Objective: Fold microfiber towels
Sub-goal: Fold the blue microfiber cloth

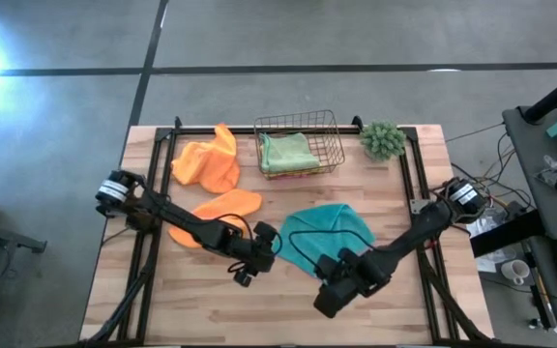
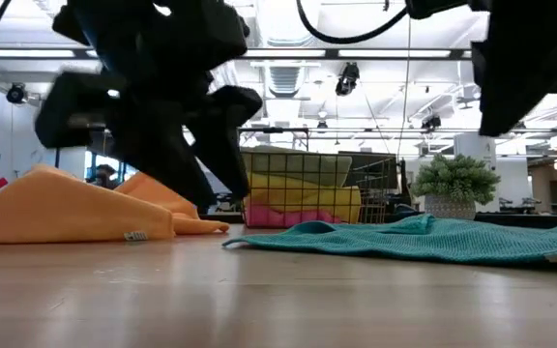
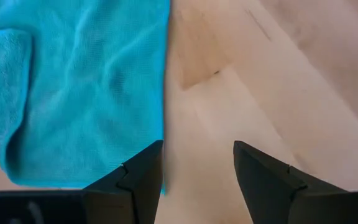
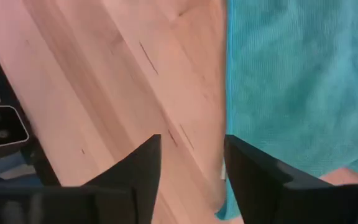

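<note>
The left gripper is hovering with its fingers partly open and nothing between them, just off the near-left edge of the teal towel, and in its wrist view that straight edge is running right past the inner face of one finger with bare table beyond. The towel is lying flat in the middle of the table, between the two arms, stretching away from both grippers toward the wire basket at the far side. Across the cloth, the right gripper is sitting just off the near-right edge, also partly open and empty, and its wrist view is showing the teal edge running beside its finger. So each gripper is standing beside its own near corner, about equally close, with the cloth lying forward of both. By the look of it, the fold is turning on both arms pinching those near corners and carrying them away toward the far edge.
</note>
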